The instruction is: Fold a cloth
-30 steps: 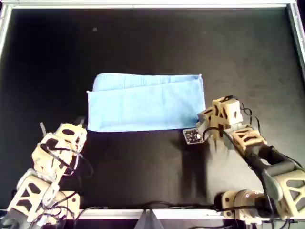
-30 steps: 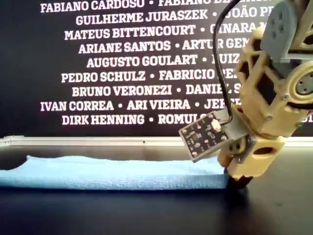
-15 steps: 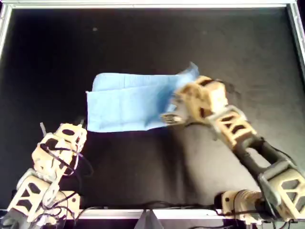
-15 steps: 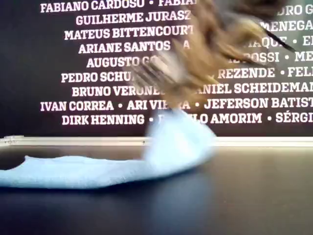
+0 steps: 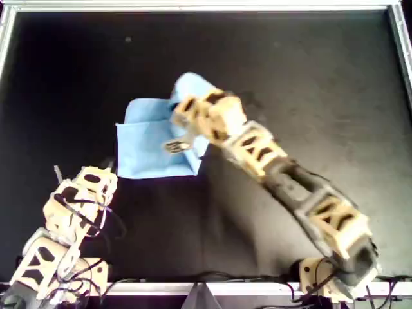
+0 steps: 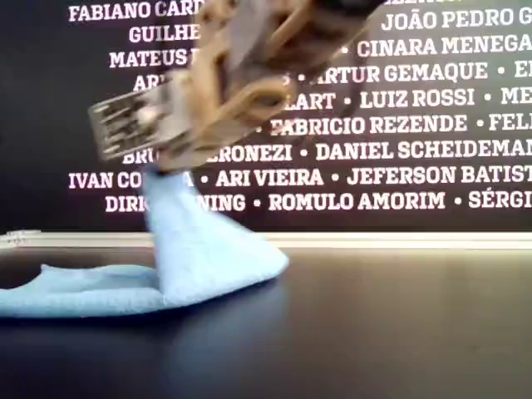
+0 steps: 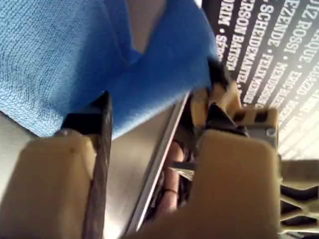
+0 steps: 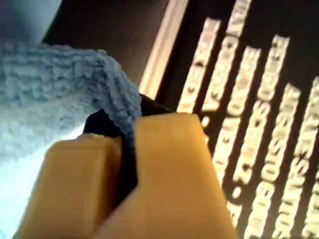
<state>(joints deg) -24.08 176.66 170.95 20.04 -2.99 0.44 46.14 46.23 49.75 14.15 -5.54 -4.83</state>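
Right hand [image 5: 193, 122] clamps lifted cloth [image 5: 151, 145] before "LUIZ ROSSI" wall [image 6: 432, 125]; left hand [image 5: 90, 183] apart

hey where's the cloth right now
The cloth lies left of centre on the black table in the overhead view, one end lifted and pinched in the right gripper.

Most of the black table [image 5: 309, 77] is bare in the overhead view. What's in the way: the right arm [image 5: 283, 180] stretched diagonally across the middle, and the cloth [image 5: 151, 145] raised left of centre.
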